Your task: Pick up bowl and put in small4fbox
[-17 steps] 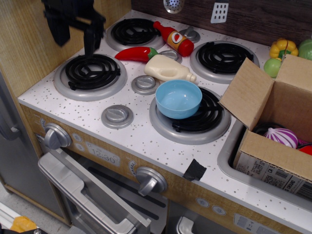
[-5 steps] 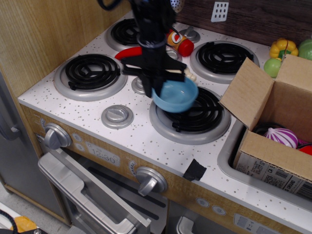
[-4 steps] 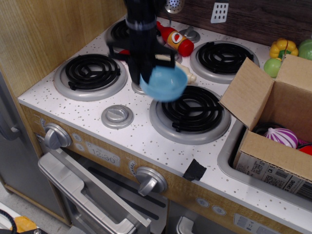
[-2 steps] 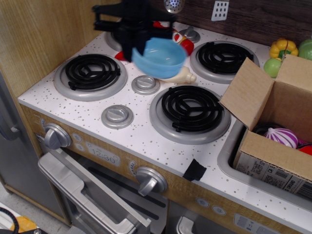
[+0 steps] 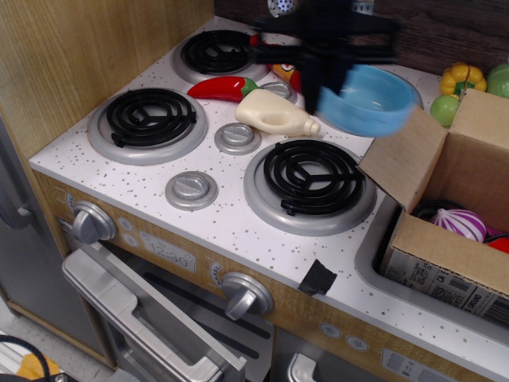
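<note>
hand [image 5: 324, 76]: blurred, dark, up in the air over the back right burner [image 5: 362, 90]; clamped on the near-left rim of the bowl [image 5: 366, 102]
bowl: light blue, off the desk [image 5: 151, 191], tilted, hanging right of the hand, close to the box's [image 5: 445, 207] raised left flap [image 5: 402, 155] but not over the opening
box: sits in the sink at right, flaps up, purple onion [image 5: 460, 223] inside
below: cream bottle [image 5: 274, 113], red pepper [image 5: 219, 87], front burner [image 5: 310, 179]
risk 1: one-edge rim grip, smooth plastic; a quick swing could let it slip out, onto the burners
risk 2: left flap stands in the path; too low and the bowl clips it, shifts the box
risk 3: release early and it lands on the flap, slides out
</note>
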`<state>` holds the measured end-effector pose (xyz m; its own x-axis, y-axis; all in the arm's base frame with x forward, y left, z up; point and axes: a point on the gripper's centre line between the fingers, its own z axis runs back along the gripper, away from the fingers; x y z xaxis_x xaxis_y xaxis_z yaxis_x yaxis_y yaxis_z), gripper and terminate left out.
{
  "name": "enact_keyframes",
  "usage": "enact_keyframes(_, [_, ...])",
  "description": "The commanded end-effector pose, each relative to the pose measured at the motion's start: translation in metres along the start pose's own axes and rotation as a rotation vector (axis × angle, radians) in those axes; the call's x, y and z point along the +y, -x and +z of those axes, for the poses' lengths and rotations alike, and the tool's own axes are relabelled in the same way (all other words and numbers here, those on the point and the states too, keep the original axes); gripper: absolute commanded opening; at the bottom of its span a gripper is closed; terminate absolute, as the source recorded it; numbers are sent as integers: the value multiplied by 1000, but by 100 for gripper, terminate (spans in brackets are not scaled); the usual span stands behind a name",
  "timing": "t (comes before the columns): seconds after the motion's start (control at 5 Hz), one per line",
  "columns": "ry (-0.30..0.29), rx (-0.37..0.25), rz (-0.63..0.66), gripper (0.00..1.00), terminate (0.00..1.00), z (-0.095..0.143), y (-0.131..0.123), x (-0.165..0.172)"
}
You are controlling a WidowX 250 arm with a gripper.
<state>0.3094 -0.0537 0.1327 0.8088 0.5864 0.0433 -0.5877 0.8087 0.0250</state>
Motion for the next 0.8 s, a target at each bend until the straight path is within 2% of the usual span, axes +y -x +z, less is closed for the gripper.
enact_keyframes(0.0, [-5,-102,266,0,0,15,10,-51])
enact_keyframes(0.2, [17,-124,326,0,0,9,16,-61])
enact_keyframes(0.4, [27,-139,439,100,0,15,23,-76])
enact_keyframes(0.6, [27,-139,439,100,100,15,23,-76])
